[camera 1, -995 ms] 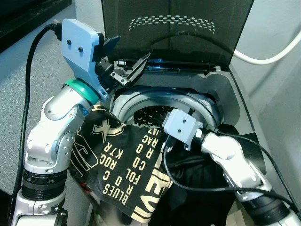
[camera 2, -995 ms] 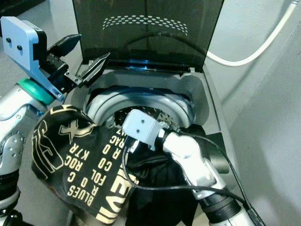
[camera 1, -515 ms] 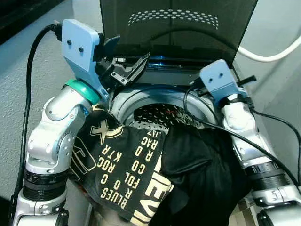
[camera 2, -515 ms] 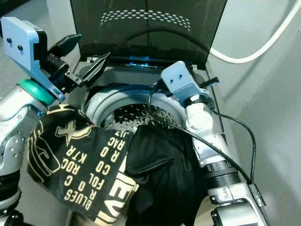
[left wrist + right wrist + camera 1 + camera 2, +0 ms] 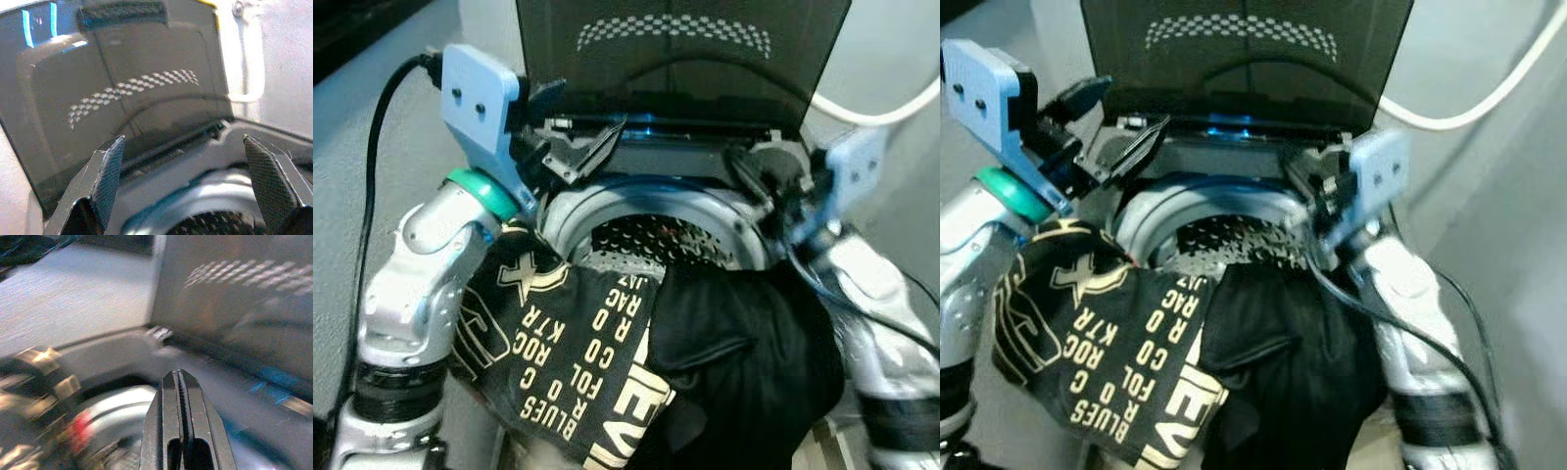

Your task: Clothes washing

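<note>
We see black printed T-shirt (image 5: 578,362) and plain black garment (image 5: 744,362) draped over washer drum rim (image 5: 570,204), 6 o'clock. Left gripper (image 5: 576,147) fingers released, 10 o'clock; right gripper (image 5: 182,396) fingers clenched, empty, 2 o'clock.

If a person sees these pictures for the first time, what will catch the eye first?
Probably the black garment with cream lettering, draped over the front rim of the open top-loading washing machine, beside a plain black garment. Above the perforated drum, the left gripper is open at the left rim, and the right gripper is shut at the right rim. The dark tinted lid stands upright behind.
</note>
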Controlling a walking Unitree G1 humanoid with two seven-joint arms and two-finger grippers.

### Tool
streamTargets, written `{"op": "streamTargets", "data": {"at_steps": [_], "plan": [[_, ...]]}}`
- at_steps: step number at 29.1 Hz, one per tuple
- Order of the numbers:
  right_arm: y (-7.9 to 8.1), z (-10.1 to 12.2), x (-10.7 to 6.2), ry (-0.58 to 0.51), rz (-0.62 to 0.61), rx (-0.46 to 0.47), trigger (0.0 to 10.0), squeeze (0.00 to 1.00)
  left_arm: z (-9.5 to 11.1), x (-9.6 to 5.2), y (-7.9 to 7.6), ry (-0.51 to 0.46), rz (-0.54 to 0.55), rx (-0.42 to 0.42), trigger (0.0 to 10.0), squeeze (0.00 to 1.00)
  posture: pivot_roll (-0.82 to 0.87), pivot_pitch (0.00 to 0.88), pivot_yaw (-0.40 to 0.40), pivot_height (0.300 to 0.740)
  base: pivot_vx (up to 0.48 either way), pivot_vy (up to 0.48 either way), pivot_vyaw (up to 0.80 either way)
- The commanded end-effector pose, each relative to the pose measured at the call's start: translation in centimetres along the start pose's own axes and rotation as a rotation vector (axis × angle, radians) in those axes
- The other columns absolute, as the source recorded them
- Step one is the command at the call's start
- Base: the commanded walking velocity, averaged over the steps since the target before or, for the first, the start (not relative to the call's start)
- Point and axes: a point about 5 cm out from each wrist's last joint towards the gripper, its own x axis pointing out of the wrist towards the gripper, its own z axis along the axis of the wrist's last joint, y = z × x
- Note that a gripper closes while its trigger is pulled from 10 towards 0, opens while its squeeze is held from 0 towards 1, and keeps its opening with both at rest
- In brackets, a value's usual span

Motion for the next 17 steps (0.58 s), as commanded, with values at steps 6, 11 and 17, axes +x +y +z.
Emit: {"op": "streamTargets", "data": {"at_steps": [6,11,17], "plan": [[1.9,-1.2,-0.8,0.124,0.193,-0.039,10.0,0.00,0.3,-2.5,-1.0,0.087,-0.184,0.034,10.0,0.00,0.14,0.049,0.081,0.740,0.000,0.000,0.00],[0.4,-0.2,-2.1,0.150,0.217,-0.052,10.0,0.53,0.3,-3.7,-0.5,0.134,-0.190,0.070,10.0,0.00,0.15,0.047,0.069,0.740,0.000,0.000,0.00],[-0.7,0.2,-2.8,0.165,0.189,-0.052,10.0,1.00,0.1,-3.8,-0.7,0.142,-0.193,0.069,10.0,0.00,0.14,0.044,0.063,0.740,0.000,0.000,0.00]]}}
